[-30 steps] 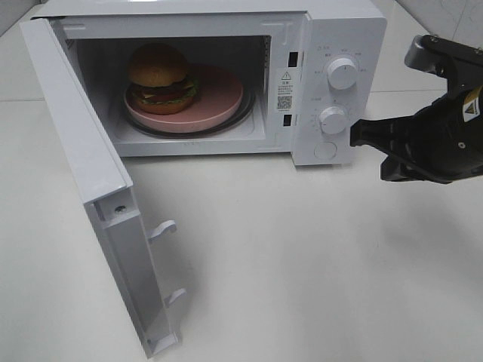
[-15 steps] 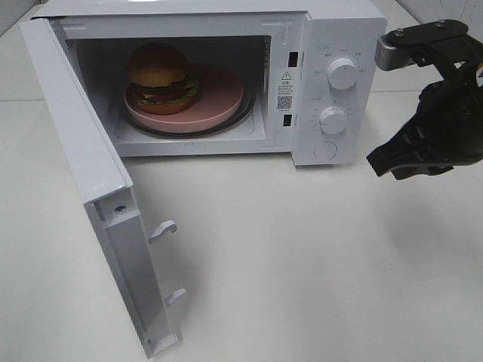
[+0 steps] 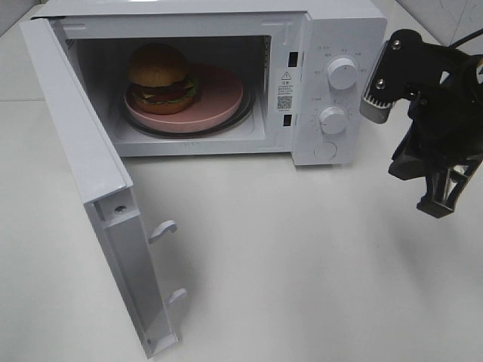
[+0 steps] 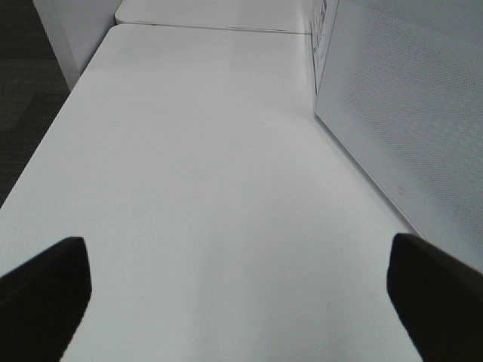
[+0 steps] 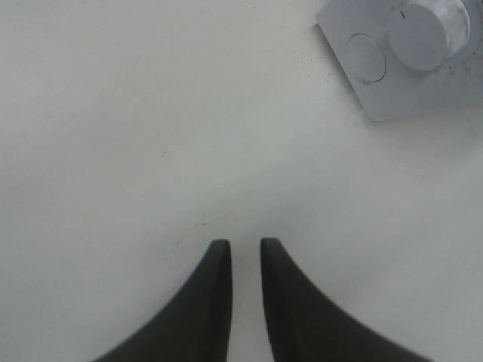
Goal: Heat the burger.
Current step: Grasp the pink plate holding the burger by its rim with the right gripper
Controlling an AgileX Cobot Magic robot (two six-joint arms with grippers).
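The burger [image 3: 160,75], with its golden-brown bun, sits on a round pink plate [image 3: 223,98] inside the white microwave [image 3: 332,30]. The microwave's door [image 3: 83,166] stands wide open to the left. My right gripper [image 3: 441,202] hangs to the right of the control panel and points down at the table. In the right wrist view the right gripper [image 5: 245,253] is empty, with its fingers nearly together. My left gripper [image 4: 238,275] is open and empty over bare table, beside the door's dotted outer face [image 4: 407,113]. The left arm does not show in the exterior view.
Two white knobs [image 3: 343,74] [image 3: 333,119] and a round button [image 3: 325,150] sit on the microwave's panel. The lower knob [image 5: 426,30] and the button [image 5: 366,59] also show in the right wrist view. The door's latch hooks [image 3: 162,228] stick out over the white table [image 3: 302,264].
My right arm has drawn back from beside the lower knob toward the right edge and turned its gripper down toward the table. Burger, plate and door have not moved.
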